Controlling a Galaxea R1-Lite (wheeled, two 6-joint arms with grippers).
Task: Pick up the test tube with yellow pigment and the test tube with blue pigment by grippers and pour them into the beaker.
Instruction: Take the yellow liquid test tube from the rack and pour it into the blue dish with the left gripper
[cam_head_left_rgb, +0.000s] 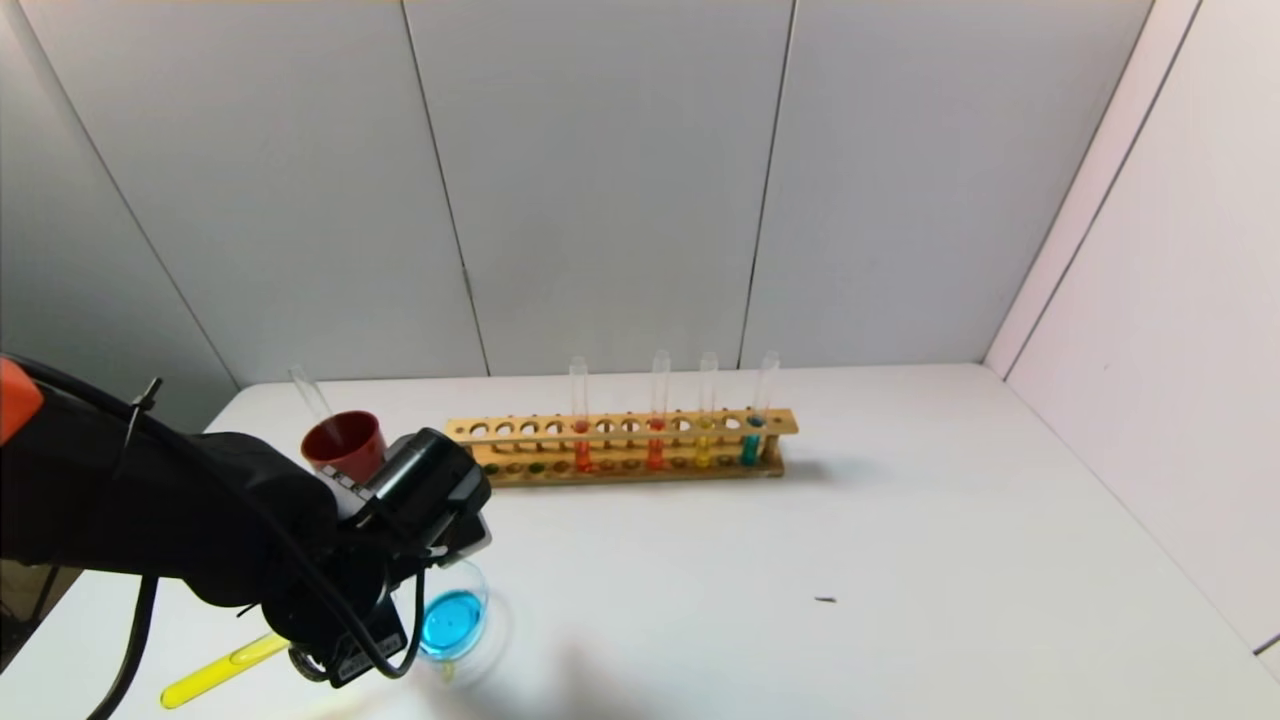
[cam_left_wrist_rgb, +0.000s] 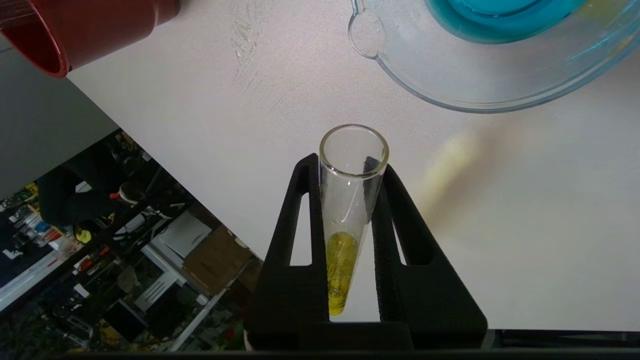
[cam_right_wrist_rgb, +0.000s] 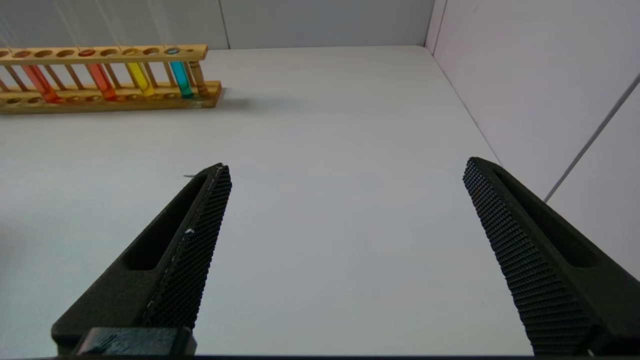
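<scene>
My left gripper (cam_left_wrist_rgb: 350, 200) hung low over the near left part of the white bench (cam_head_left_rgb: 900, 560), its jaws clamped on the yellow test tube (cam_left_wrist_rgb: 345, 240). From my head I saw that tube lying nearly level, its round yellow end (cam_head_left_rgb: 215, 672) sticking out toward my left past the gripper (cam_head_left_rgb: 345, 640) and over the bench's near edge. My left wrist camera looked along the tube: the open mouth pointed toward the beaker, and the yellow liquid sat pooled in the closed end, well short of the rim.

The beaker (cam_head_left_rgb: 455, 620) stood on the bench just to the right of that gripper, partly hidden behind it, with blue liquid in its bottom. Its pouring lip (cam_left_wrist_rgb: 367, 35) faced the tube's mouth, and the two were near but apart. A dark red cup (cam_head_left_rgb: 345, 445) stood just behind my left wrist, with an empty clear tube (cam_head_left_rgb: 310, 395) leaning out of it.

Farther back stood the wooden rack (cam_head_left_rgb: 620, 450), holding four upright tubes: orange, red, a second yellow tube (cam_head_left_rgb: 705, 420) and the blue test tube (cam_head_left_rgb: 755, 425) at its right end.

My right gripper (cam_right_wrist_rgb: 345, 250) did not appear from my head. Its own camera showed its jaws wide apart and holding nothing, above bare bench to the right of the rack (cam_right_wrist_rgb: 100, 75).
</scene>
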